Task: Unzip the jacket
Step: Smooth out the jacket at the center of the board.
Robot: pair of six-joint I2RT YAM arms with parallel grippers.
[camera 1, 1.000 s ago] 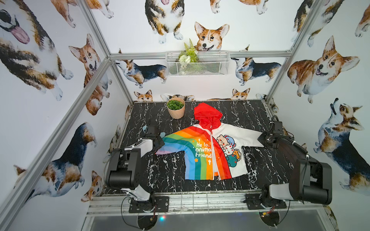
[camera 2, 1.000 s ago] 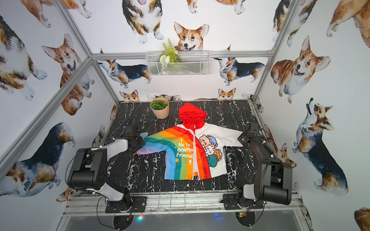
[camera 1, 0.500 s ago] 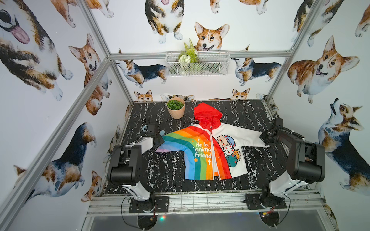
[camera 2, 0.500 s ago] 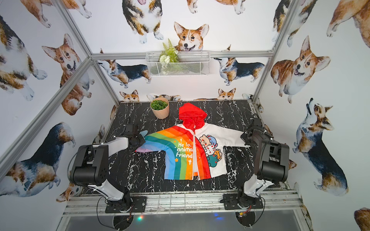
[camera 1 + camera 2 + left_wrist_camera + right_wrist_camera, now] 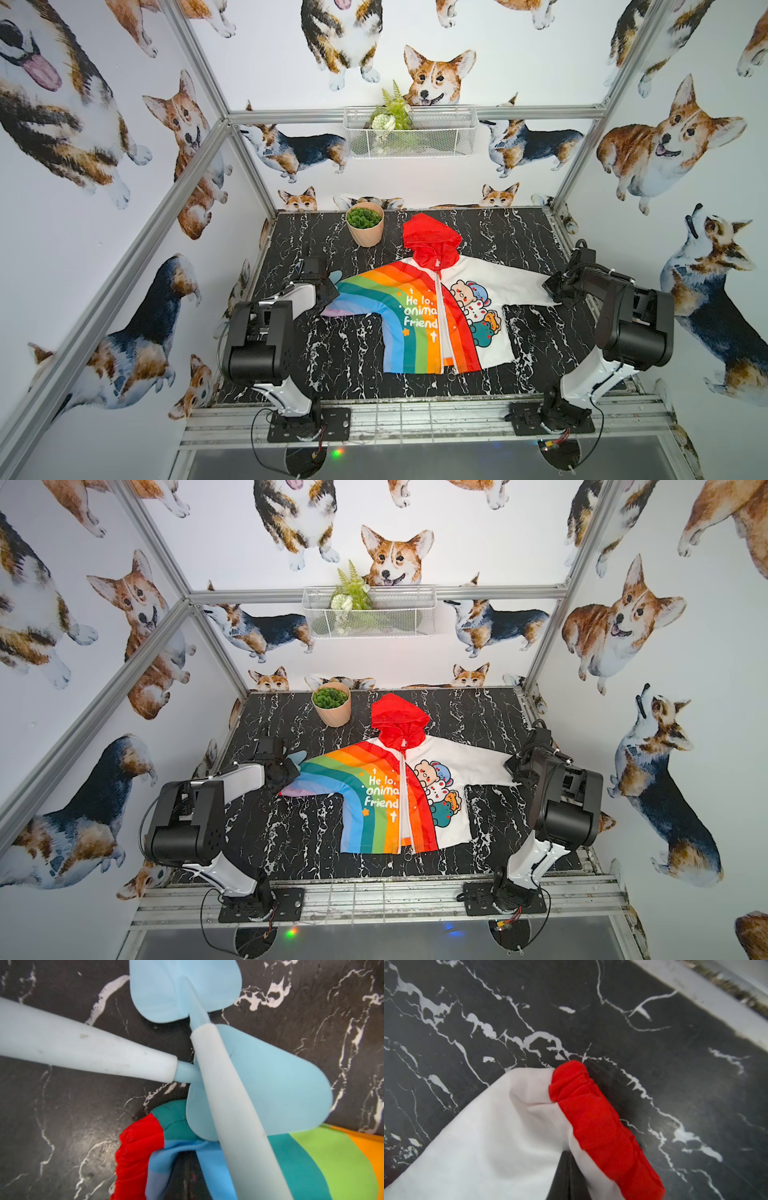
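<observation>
Small child's thin hooded jacket (image 5: 419, 316), half rainbow-striped, half white with cartoon animals, lies flat mid black marble-look counter (image 5: 340, 353): red hood (image 5: 430, 241) at 12, hem at 6, sleeves out to 9 and 3. White zipper (image 5: 441, 316) looks closed for most of its length; slider too small to locate.

Left end effector (image 5: 334, 279) is closed, black fingers (image 5: 259, 1088) at the rainbow sleeve's red cuff (image 5: 137, 1153); no clear pinch on the cloth. Right end effector (image 5: 550, 291) is closed at the white sleeve's red cuff (image 5: 596, 1126); can't tell if it grips fabric.

Risks:
- Both tools sit at the cuffs, well apart from the zipper. Any outward tug likely side-loads the teeth and slides the jacket, opening nothing.
- Thin cloth: pulling the slider with nothing pinned probably bunches the front and jams it.
- Slim fingers vs a tiny pull: likely to grab cloth too.
- Dragging toward 11 could tip the beige plant pot (image 5: 365, 226) near the hood.
</observation>
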